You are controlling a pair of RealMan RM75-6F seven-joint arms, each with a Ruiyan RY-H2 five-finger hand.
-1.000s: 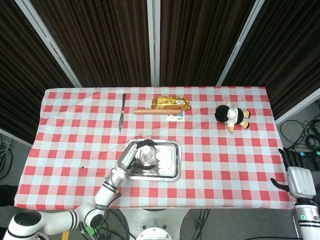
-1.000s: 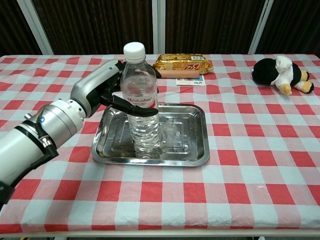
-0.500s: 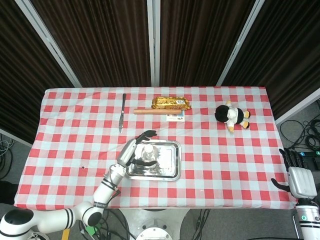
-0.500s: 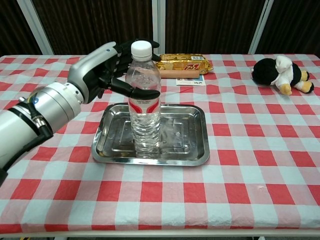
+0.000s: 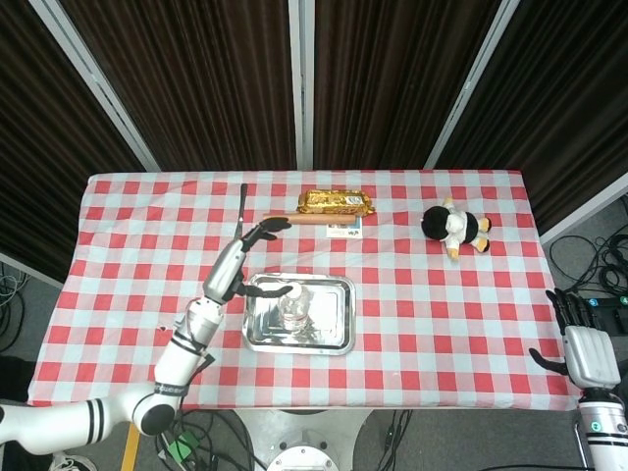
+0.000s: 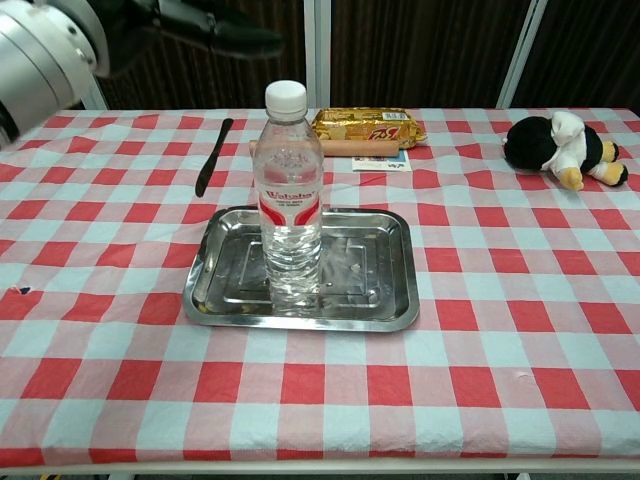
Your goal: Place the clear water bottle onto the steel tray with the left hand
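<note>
Left hand (image 5: pixel 235 263), fingers apart and empty, is hovering above the upright water bottle (image 6: pixel 290 200) on the steel tray (image 6: pixel 375 300); retreating best goes upward, avoiding the cap.

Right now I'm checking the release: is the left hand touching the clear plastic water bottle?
Apart. The chest view shows the left hand raised clear above the clear plastic water bottle, which stands alone on the steel tray.

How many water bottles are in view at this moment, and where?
1. The clear water bottle stands upright on the left part of the steel tray, free of the raised left hand. Nothing suggests another is hidden.
</note>
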